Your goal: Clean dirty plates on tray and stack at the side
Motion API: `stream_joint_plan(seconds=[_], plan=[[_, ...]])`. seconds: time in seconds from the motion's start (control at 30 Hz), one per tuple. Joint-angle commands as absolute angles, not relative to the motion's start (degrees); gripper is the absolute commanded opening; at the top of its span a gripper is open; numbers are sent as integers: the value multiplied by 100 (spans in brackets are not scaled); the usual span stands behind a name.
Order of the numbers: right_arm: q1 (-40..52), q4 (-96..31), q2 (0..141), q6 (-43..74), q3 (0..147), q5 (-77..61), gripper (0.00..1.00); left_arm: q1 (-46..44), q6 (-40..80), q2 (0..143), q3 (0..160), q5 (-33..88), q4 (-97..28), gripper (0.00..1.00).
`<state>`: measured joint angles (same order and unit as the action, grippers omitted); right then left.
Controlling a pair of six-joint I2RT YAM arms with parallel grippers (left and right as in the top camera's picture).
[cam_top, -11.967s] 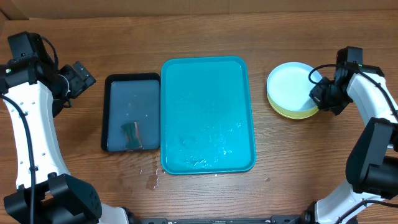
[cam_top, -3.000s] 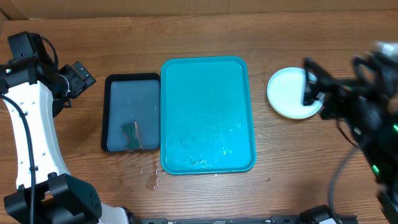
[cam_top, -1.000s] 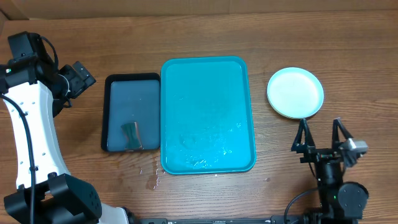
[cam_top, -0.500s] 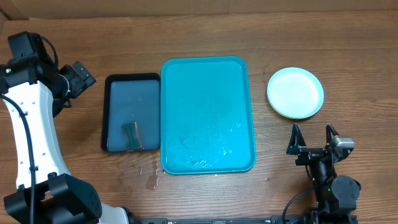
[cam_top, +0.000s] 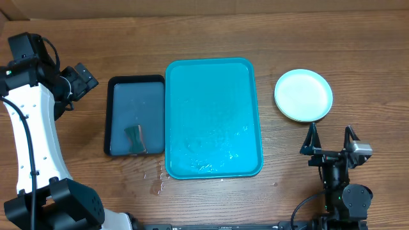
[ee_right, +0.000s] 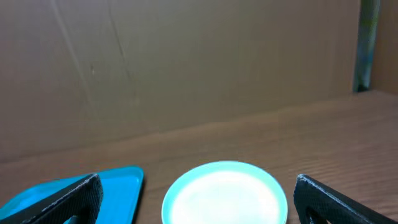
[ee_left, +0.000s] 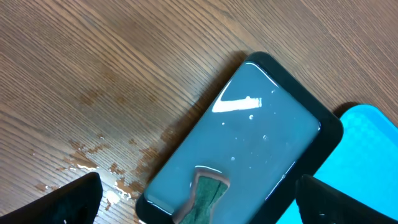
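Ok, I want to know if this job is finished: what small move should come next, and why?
Probably just settle the right gripper down to rest. The tray is wet but holds no plates; the plates sit piled on the table beside it; the right gripper is open and empty, and so is the left gripper.

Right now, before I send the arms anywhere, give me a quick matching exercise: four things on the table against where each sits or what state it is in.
Things:
1. large turquoise rectangular plastic tray
2. smaller dark navy-black rectangular tray
3. round plastic plates, pale blue on top
4. small green sponge

Places or states:
A. lying in shallow water inside a container
B. right of both trays, apart from them
C. in the centre, wet, no plates on it
D. furthest left, holding water

Pairs: 1-C, 2-D, 3-B, 4-A.
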<state>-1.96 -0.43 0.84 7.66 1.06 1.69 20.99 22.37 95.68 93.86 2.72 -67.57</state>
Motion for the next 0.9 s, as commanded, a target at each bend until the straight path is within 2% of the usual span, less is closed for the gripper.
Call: stream_joint_plan(seconds=[0.0, 0.1, 0.27, 0.87], plan=[[-233, -67, 14, 738, 43, 252, 99, 2097, 2294, 9496, 9489, 235, -6746, 100], [-233, -482, 16, 696, 43, 200, 100, 2097, 2294, 9496, 9489, 235, -6746, 100], [-226, -475, 16, -64, 43, -169, 100, 2097, 2294, 9496, 9489, 235, -6744, 100], [-226, -469, 16, -40, 45, -156, 100, 2097, 2294, 9496, 9489, 235, -6746, 100]])
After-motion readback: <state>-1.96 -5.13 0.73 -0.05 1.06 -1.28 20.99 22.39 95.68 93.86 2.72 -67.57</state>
